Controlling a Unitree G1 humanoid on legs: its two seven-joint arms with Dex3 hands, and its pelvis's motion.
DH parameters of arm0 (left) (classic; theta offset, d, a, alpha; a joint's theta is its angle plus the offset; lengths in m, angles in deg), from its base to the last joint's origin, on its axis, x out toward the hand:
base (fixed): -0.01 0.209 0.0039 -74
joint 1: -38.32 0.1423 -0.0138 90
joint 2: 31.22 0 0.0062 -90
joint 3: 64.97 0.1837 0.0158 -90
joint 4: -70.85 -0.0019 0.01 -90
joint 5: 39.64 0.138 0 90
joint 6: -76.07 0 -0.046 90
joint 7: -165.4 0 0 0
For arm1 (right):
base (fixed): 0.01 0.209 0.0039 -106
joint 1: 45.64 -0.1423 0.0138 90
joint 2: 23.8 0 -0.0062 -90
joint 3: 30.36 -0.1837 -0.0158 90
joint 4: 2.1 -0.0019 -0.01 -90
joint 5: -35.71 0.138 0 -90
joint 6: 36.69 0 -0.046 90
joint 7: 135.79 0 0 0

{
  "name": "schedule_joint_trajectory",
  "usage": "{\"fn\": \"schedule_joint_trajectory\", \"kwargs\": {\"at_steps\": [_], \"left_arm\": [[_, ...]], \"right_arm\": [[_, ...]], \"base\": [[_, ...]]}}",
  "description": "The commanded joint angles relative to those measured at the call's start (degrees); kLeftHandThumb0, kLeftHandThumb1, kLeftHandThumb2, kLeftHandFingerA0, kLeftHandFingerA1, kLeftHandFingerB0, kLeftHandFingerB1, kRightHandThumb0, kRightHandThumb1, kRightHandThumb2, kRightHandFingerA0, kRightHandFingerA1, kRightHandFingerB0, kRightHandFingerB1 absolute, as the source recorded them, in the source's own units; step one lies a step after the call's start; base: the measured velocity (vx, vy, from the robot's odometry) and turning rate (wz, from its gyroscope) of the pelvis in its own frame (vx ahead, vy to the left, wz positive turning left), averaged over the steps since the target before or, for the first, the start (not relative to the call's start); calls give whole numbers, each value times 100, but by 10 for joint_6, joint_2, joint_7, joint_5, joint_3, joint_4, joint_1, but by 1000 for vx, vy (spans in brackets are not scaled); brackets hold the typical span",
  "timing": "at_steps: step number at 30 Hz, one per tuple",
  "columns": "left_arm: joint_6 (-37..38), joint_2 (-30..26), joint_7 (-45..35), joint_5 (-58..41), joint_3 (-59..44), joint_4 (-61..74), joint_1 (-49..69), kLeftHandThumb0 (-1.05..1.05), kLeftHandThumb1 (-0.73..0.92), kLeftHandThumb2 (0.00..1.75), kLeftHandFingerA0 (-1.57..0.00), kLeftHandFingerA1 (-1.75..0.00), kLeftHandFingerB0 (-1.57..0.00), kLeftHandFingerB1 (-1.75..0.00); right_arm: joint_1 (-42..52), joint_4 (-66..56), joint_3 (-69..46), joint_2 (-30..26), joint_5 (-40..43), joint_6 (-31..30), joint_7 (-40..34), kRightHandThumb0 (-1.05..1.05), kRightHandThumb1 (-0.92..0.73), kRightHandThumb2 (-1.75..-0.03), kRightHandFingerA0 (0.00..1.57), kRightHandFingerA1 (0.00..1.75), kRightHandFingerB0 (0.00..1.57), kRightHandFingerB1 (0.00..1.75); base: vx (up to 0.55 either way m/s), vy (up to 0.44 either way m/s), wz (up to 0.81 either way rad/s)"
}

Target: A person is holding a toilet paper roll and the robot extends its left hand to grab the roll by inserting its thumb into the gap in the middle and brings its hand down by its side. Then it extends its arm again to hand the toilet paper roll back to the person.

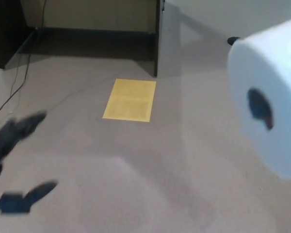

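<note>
Toilet paper roll at right; left robot hand open, well apart.

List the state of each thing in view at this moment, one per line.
Roll: in the air at the right edge, core hole facing the camera; its holder is out of frame.
Left hand: at the lower left, blurred, open, fingers apart, holding nothing, well apart from the roll.
Yellow sheet: flat on the floor.
Cable: loose on the floor.
Right hand: not in view.
</note>
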Motion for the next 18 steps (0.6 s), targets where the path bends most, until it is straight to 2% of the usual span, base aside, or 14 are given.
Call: {"fn": "schedule_joint_trajectory", "kwargs": {"at_steps": [1, 2, 9, 12, 13, 14, 16, 18], "left_arm": [[-181, -22, -55, -55, 52, 202, -110, -49, 39, 62, -18, -38, -11, -33], [-195, -13, -55, -55, 65, 214, -125, -45, 38, 60, -18, -38, -12, -32], [-256, 29, -58, -45, 137, 260, -199, -44, 37, 59, -20, -37, -12, -32], [-288, 44, -61, -39, 166, 288, -219, -47, 37, 60, -19, -37, -11, -32], [-292, 52, -61, -43, 176, 293, -224, -38, 42, 53, -19, -33, -15, -27], [-294, 64, -62, -50, 190, 298, -231, -38, 42, 53, -19, -33, -15, -27], [-296, 79, -60, -32, 211, 302, -237, -49, 38, 61, -17, -37, -11, -32], [-293, 86, -61, -26, 223, 303, -237, -46, 37, 59, -19, -36, -10, -31]], "right_arm": [[-15, 9, 0, -11, -5, 14, -5, -33, -66, -59, 74, 67, 57, 45], [-16, 9, 1, -11, -7, 11, -5, -34, -66, -60, 72, 59, 56, 43], [-20, 9, 4, -11, -9, 2, -9, -34, -66, -59, 75, 67, 57, 43], [-24, 11, 1, -10, -7, 0, -7, -34, -66, -60, 74, 59, 54, 42], [-24, 12, 1, -10, -7, 1, -8, -34, -64, -59, 75, 59, 54, 43], [-23, 12, 0, -10, -7, 3, -9, -34, -64, -59, 75, 59, 54, 43], [-23, 12, -2, -10, -4, 5, -10, -35, -65, -59, 75, 65, 56, 43], [-21, 11, -1, -10, -6, 9, -13, -36, -65, -59, 75, 67, 57, 43]], "base": [[0, 0, 0], [0, 0, 0], [0, 0, 0], [0, 0, 0], [0, 0, 0], [0, 0, 0], [0, 0, 0], [0, 0, 0]]}}
